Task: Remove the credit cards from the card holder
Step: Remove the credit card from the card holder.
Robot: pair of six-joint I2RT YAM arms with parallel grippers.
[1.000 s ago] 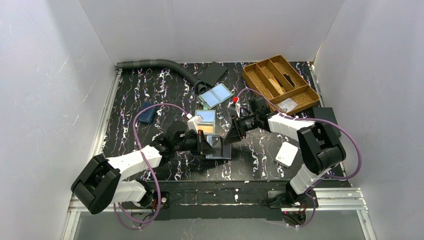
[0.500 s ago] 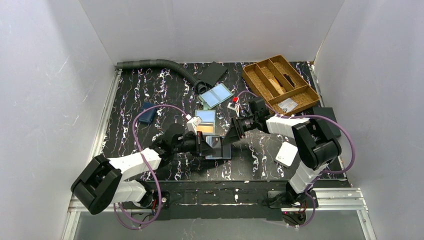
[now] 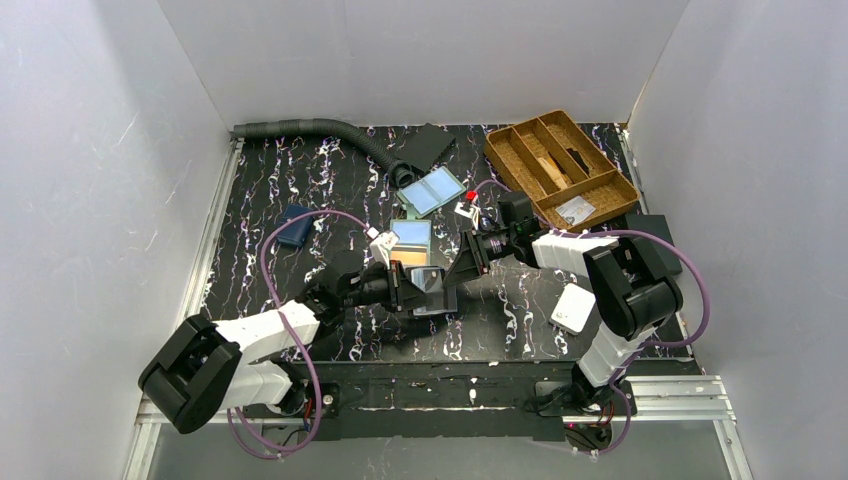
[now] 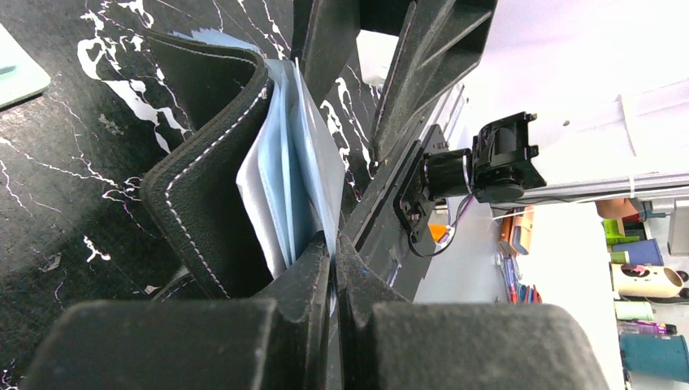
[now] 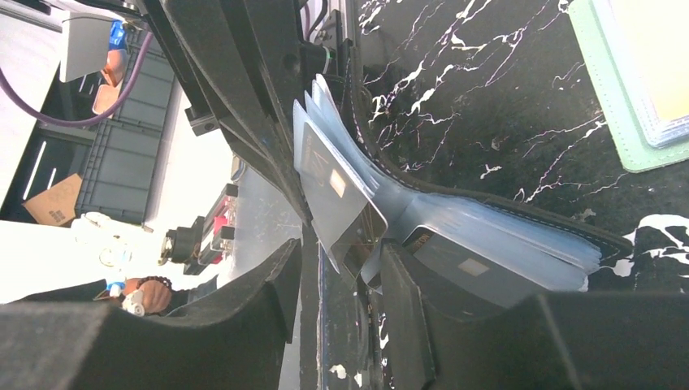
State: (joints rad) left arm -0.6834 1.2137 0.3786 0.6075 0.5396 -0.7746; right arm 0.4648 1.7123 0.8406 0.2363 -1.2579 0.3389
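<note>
Left wrist view: black stitched leather card holder (image 4: 203,187) stands open mid-bench (image 3: 300,170), clear sleeves fanned.
Its sleeve edge is pinched tight by the left gripper (image 4: 331,252); the right gripper (image 5: 341,276) gapes around a sleeve holding a grey chip card (image 5: 333,191). A flat grey-green bifold (image 3: 410,240) lies just beyond, on the far side.

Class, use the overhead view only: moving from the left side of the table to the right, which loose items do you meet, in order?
navy wallet → black card holder with clear sleeves → white box → black box. The two bifolds and the wooden tray overlap these across the view, so they are left out.
</note>
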